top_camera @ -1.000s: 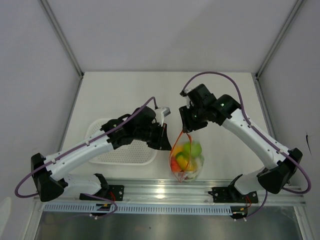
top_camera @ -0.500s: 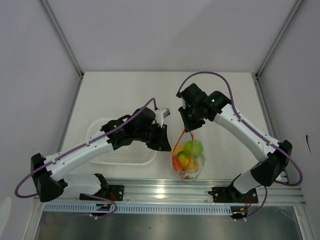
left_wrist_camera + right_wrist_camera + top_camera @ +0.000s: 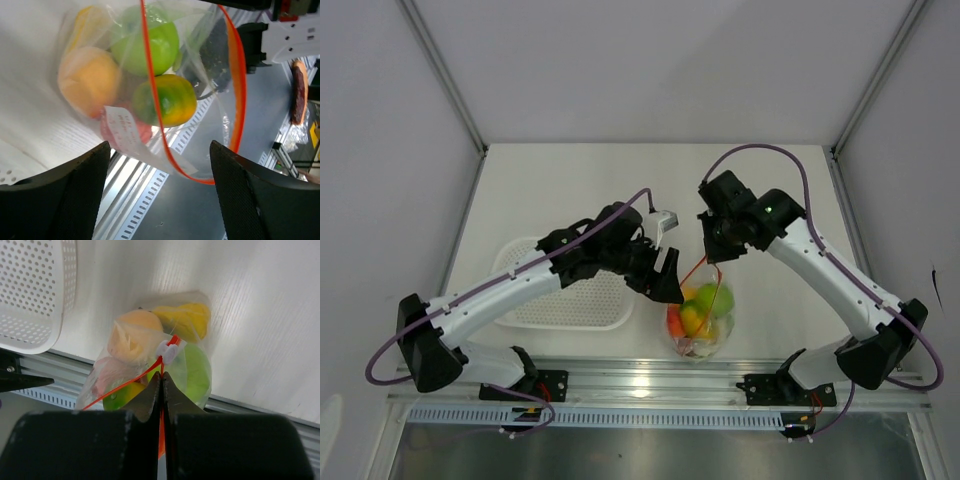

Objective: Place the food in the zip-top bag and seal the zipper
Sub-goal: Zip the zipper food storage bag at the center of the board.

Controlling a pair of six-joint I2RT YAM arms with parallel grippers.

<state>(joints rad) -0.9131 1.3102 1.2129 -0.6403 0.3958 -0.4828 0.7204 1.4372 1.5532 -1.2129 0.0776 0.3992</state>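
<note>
- zip-top bag (image 3: pixel 705 342): clear, floppy, at the surface's near edge, mouth raised.
- food (image 3: pixel 150 42): green, orange and yellow pieces, all inside.
- zipper (image 3: pixel 236 75): red-orange strip, gaping apart.

Bright even light; glare on rail (image 3: pixel 640 386); wrist cams soft, fingers (image 3: pixel 55 195) prob. out of focus.

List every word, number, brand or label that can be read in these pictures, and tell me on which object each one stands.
Nothing here can be read with certainty.
On the white sticker, seen against the red fruit in the zip-top bag: faint pink print, too blurred to read.
No other words, numbers, brands or signs show in any view.
</note>
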